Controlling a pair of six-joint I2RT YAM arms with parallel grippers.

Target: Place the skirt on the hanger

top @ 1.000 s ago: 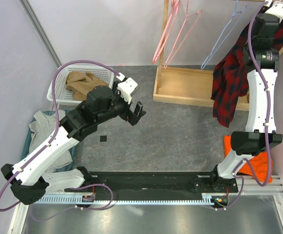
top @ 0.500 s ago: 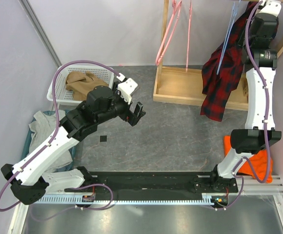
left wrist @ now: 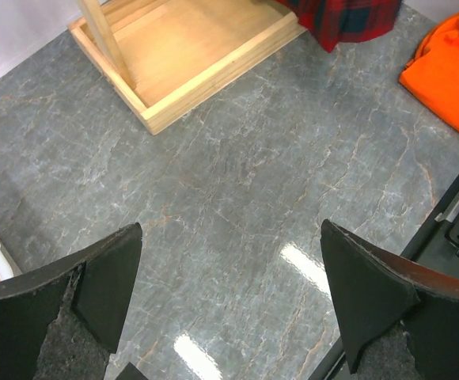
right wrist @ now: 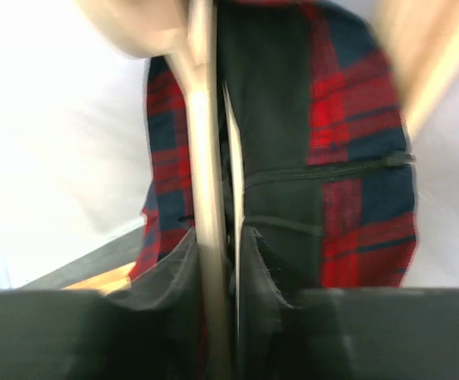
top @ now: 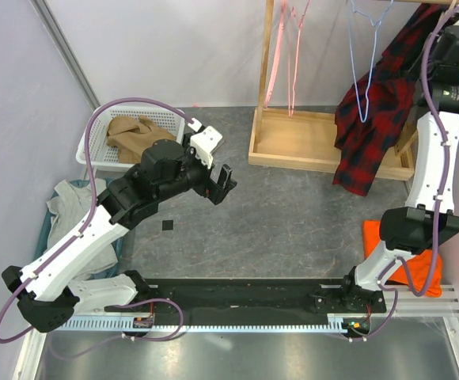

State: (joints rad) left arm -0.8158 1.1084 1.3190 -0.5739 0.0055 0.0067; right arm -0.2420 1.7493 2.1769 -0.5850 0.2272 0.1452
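Note:
The tan-brown skirt point(top: 130, 133) lies crumpled in a white basket point(top: 95, 149) at the back left. Thin pink hangers point(top: 281, 47) hang from the rack at the back, apart from both grippers. My left gripper point(top: 223, 184) is open and empty over the bare floor, right of the basket; its wrist view shows only floor between the spread fingers point(left wrist: 111, 277). My right gripper point(top: 445, 12) is raised at the top right, opening around a pale wooden hanger point(right wrist: 206, 182) that carries the red-black plaid shirt point(top: 372, 127).
A light-blue hanger point(top: 364, 63) hangs beside the plaid shirt. The wooden rack base point(top: 309, 142) sits at the back centre, also in the left wrist view point(left wrist: 182, 55). A grey garment point(top: 67, 207) lies at the left. An orange cloth point(top: 415, 265) lies by the right arm's base.
The right arm swung the plaid shirt on its hanger left, then back right. The pink and light-blue hangers swung and now hang straighter. The left arm has not moved.

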